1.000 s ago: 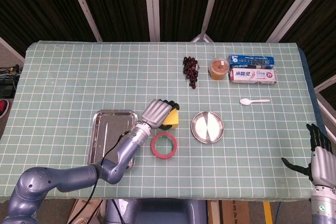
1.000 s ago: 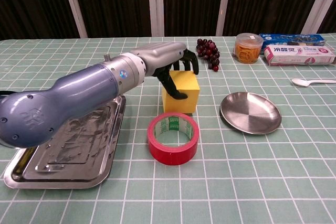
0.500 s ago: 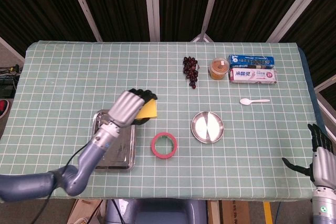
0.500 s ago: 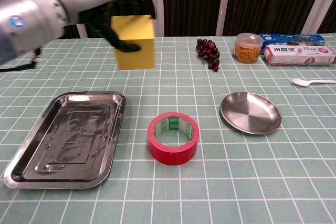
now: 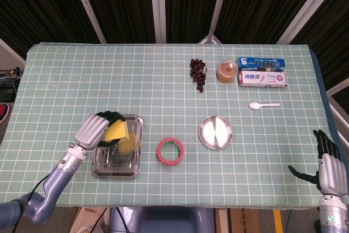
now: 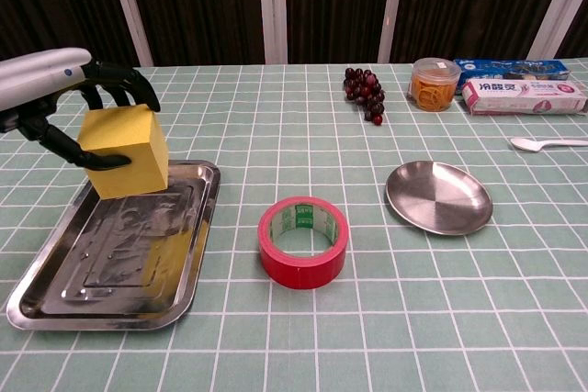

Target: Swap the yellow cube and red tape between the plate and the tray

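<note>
left hand [image 6: 69, 103] gripping, right hand [image 5: 326, 162] open

**Item count on my work table**

From my remote station I count one yellow cube [image 6: 124, 151], one roll of red tape [image 6: 303, 240], one steel tray [image 6: 55, 291] and one round steel plate [image 6: 438, 196]. Along the far edge I see one bunch of dark grapes [image 6: 365, 92], one small lidded tub [image 6: 434, 83] with orange contents, and two long boxes: one blue [image 6: 510, 69], one white and pink [image 6: 524, 95]. One white plastic spoon [image 6: 548, 143] lies alone. Two robot hands are visible: one left hand [image 6: 78, 103], one right hand [image 5: 327, 160].
</note>
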Controlling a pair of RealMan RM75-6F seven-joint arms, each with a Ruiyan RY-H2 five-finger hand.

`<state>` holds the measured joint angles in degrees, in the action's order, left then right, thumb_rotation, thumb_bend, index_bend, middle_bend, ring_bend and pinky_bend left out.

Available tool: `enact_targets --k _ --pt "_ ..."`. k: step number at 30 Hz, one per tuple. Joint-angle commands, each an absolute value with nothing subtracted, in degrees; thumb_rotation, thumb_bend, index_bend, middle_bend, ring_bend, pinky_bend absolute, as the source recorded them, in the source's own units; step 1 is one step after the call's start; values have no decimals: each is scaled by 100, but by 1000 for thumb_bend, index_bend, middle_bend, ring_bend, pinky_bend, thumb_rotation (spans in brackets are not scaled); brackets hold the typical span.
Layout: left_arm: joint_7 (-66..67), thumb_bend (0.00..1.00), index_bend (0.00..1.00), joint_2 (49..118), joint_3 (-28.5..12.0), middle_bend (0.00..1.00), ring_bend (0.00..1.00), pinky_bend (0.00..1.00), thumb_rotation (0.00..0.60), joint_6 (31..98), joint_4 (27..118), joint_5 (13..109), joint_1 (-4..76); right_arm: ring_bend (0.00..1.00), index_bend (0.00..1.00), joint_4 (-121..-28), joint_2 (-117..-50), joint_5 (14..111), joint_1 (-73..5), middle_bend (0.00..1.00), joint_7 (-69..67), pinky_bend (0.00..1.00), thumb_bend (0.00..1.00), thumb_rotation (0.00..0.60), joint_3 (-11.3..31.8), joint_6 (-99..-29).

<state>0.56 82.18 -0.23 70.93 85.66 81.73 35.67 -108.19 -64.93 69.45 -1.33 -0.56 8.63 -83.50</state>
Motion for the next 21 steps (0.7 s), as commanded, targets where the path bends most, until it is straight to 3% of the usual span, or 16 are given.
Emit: enact_targets --k 1,5,11,14,18,21 --pt "-29 533 330 8369 23 287 302 422 600 7019 8297 8303 3486 0 33 -10815 -6494 6938 -134 0 -62 0 0 600 869 -8344" --pt "13 464 312 8473 39 247 234 373 600 6902 8138 8226 3418 0 34 -10818 -6487 6940 -132 0 -74 0 0 600 861 -8328" --pt "-99 130 246 8520 89 113 32 153 600 6364 7985 8046 3454 0 33 -10825 -6471 6971 -119 0 -87 0 0 600 856 -8343" --pt "57 17 228 8451 88 30 0 115 600 6105 8073 7907 3489 0 33 -10822 -6443 7003 -122 0 -73 0 0 600 826 -8311" --pt "134 0 222 8299 0 2 0 101 600 6053 8346 7821 3485 0 33 -10772 -6393 7102 -143 0 -46 0 0 600 755 -8226" --pt "47 0 222 8171 -145 1 0 98 600 6398 8572 7920 3383 0 33 -10742 -6375 7190 -150 0 -36 0 0 600 719 -8215"
